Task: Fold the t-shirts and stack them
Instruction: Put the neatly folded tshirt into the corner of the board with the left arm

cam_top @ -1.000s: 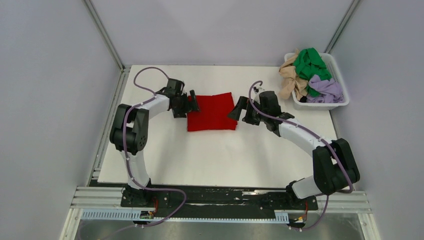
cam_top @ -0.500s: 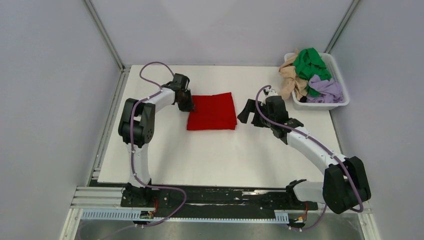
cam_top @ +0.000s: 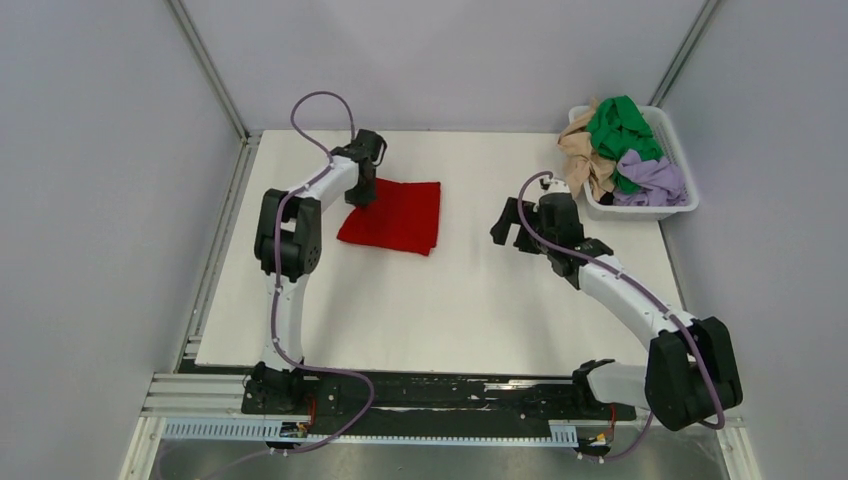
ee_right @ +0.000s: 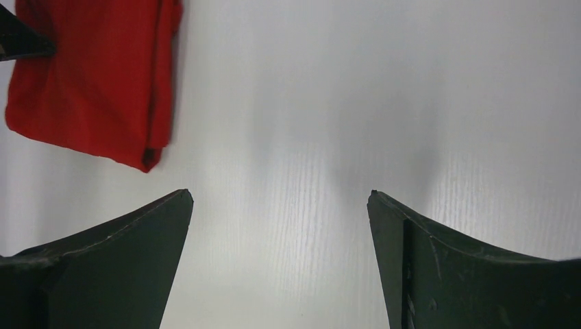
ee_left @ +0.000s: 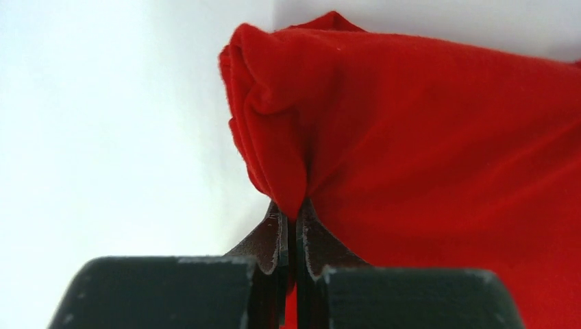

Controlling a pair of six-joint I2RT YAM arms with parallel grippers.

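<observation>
At the bottom of the top view we see a long black rail (cam_top: 440,395) where both arms are fixed. Above it lies the flat white surface (cam_top: 450,310), which fills the middle of the frame.

The right arm (cam_top: 620,290) starts at the lower right and reaches up toward the middle right. The right jaws are wide open and hold nothing. In the right wrist view we look past the two dark fingers (ee_right: 116,260) at bare white surface.

The left arm (cam_top: 290,240) goes up the left side of the frame. The left jaws are closed tight on the bright red cloth t-shirt (cam_top: 395,215). They pinch it at its upper left corner. In the left wrist view the red cloth (ee_left: 445,137) bunches up into a small fold right where the jaws bite it.

The red t-shirt is folded into a rough square. It sits a bit crooked on the surface, up and left of the middle. It is well apart from the right jaws. In the right wrist view it (ee_right: 89,75) shows in the upper left corner.

Farthest away, in the upper right of the top view, a white plastic basket (cam_top: 640,210) sits at the surface's edge. In it we see a crumpled green cloth t-shirt (cam_top: 620,128), a beige-tan cloth t-shirt (cam_top: 580,155) and a lavender cloth t-shirt (cam_top: 652,178), all piled together.
</observation>
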